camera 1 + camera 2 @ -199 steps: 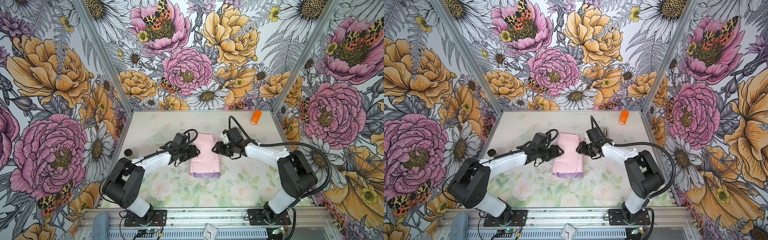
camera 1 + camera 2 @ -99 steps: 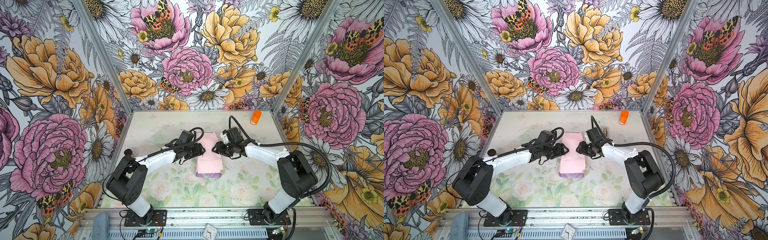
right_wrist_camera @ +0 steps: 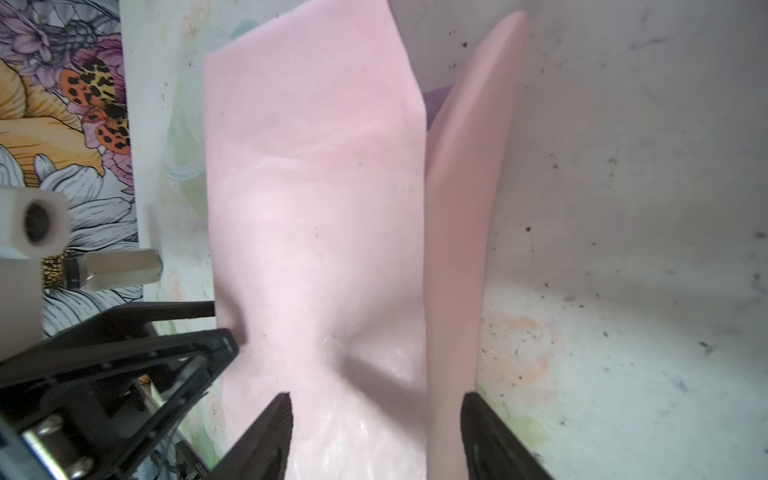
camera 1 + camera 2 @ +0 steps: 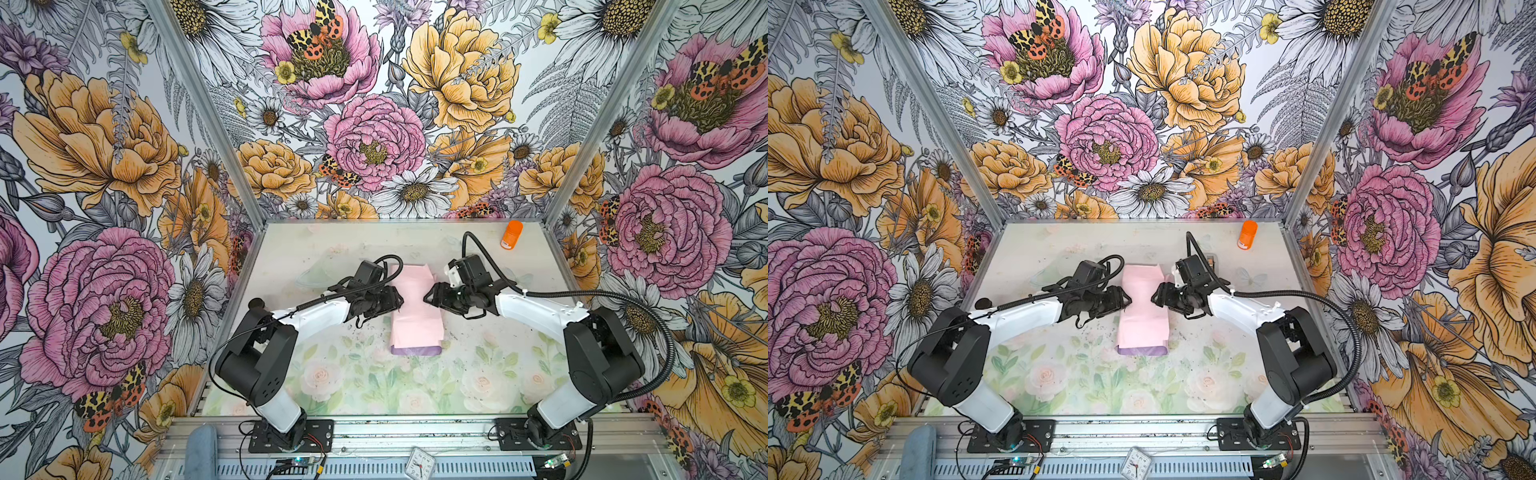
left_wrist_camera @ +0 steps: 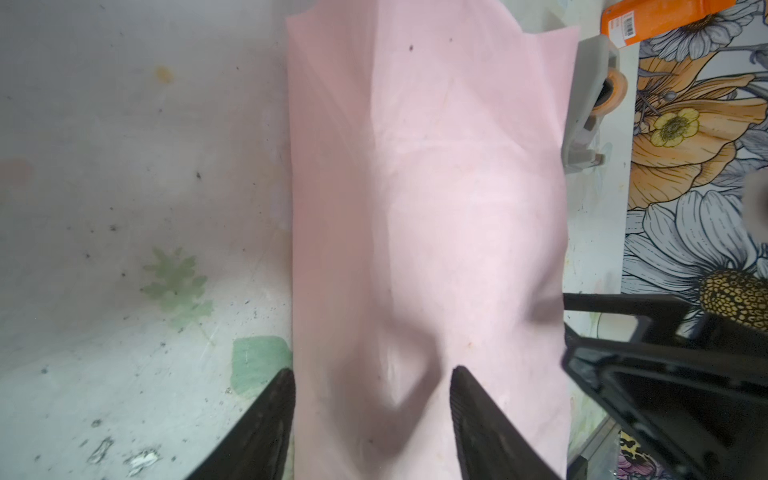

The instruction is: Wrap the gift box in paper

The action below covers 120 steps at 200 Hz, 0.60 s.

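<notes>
The paper (image 4: 415,320) fills the middle of the counter (image 4: 374,386), with the left gripper (image 4: 398,300) and right gripper (image 4: 428,296) crowding its sides. Bare counter lies in front, and an orange bottle (image 4: 512,235) stands at the far right.

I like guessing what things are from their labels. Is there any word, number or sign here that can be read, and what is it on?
Nothing here can be read in full.
On the orange container: a white label with a barcode and tiny print, too blurred to read.
On the small clock at the front rail: dial numerals, too small to read.
On the paper: no print at all.
</notes>
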Each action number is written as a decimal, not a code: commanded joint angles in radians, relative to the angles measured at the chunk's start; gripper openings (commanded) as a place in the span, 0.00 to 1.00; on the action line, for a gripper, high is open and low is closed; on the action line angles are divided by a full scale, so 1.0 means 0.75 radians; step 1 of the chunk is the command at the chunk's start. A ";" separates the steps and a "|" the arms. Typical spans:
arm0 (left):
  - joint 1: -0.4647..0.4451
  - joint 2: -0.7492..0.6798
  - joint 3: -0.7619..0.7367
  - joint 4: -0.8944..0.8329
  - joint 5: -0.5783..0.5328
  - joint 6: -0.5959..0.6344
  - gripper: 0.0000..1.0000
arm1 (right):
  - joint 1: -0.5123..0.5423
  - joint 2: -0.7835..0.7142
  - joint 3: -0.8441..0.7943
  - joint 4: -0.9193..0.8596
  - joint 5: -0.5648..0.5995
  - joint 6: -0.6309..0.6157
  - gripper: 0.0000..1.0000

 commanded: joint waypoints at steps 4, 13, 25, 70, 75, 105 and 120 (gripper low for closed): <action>0.036 0.000 0.030 0.052 0.033 0.043 0.65 | -0.052 -0.027 0.021 -0.002 -0.101 -0.033 0.67; 0.047 -0.001 0.042 0.059 0.035 0.050 0.68 | -0.063 -0.008 0.034 -0.011 -0.107 -0.039 0.68; 0.057 0.006 0.058 0.065 0.043 0.063 0.68 | -0.074 0.019 0.058 -0.042 -0.083 -0.047 0.68; 0.072 0.069 0.111 0.052 0.066 0.093 0.66 | -0.041 0.017 0.031 -0.063 -0.096 -0.024 0.51; 0.071 0.074 0.115 0.051 0.070 0.095 0.65 | -0.036 0.005 0.018 -0.062 -0.096 -0.018 0.50; 0.067 0.090 0.122 0.044 0.070 0.103 0.65 | -0.015 -0.058 -0.066 -0.059 -0.120 0.020 0.48; 0.067 0.092 0.121 0.042 0.069 0.106 0.64 | -0.003 -0.087 -0.100 -0.059 -0.130 0.039 0.45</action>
